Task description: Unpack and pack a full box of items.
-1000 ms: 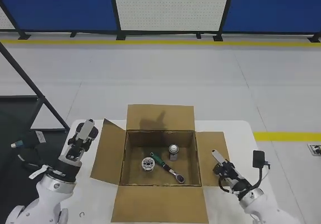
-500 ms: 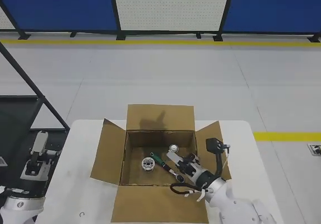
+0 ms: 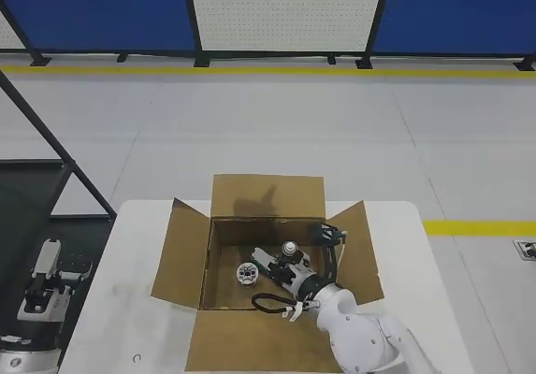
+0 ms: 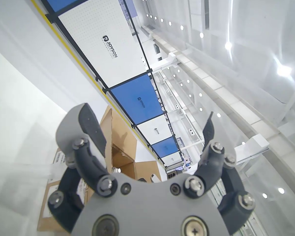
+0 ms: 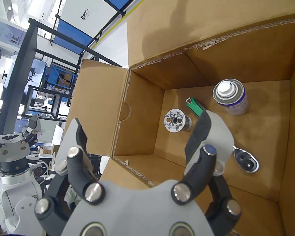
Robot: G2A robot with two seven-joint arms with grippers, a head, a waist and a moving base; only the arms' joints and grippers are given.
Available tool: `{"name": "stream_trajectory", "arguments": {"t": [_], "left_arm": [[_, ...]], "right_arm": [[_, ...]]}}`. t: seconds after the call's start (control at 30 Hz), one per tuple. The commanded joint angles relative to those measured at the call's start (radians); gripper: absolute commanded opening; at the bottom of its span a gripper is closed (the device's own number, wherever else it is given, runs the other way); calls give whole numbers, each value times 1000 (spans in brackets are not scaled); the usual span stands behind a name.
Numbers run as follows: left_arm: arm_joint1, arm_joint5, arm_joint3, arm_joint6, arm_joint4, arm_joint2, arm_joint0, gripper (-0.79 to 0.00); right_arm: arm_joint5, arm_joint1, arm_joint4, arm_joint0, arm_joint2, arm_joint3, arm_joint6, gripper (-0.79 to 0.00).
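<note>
White table (image 3: 132, 309), box (image 3: 268, 194), ratchet (image 5: 245, 162) beneath spread right pincer (image 5: 141, 124)

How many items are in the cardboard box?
3: a white-capped spray can at the far side, a silver metal spool mid-floor, a green-handled chrome ratchet lying diagonally, partly behind the right claw.

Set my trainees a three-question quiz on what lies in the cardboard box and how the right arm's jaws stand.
1. True or false: the right jaws stand open over the open box.
2. Which item has a green handle? A) spray can B) ratchet wrench C) metal spool
3. Fill in: the box holds ___ items.

Key: 1 true. 2 B. 3 three: spray can, ratchet wrench, metal spool.
</note>
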Motion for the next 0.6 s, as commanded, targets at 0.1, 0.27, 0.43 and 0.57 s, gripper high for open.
{"name": "stream_trajectory", "arguments": {"t": [0.1,0.27,0.43,0.57], "left_arm": [[0,2,-1,-4,6,4,0,0],[-1,17,11,-24,-14,18,-17,0],[-1,15,23,-59,-51,-6,-11,0],[-2,6,23,-75,-86,-20,5,0]], "right_arm": [[-5,-1,-20,-3,-11,15,-12,0],[72,-16,-145,105,-90,139,57,0],[116,-31,-272,220,-166,246,175,0],[164,-49,-371,291,-220,337,200,0]]}}
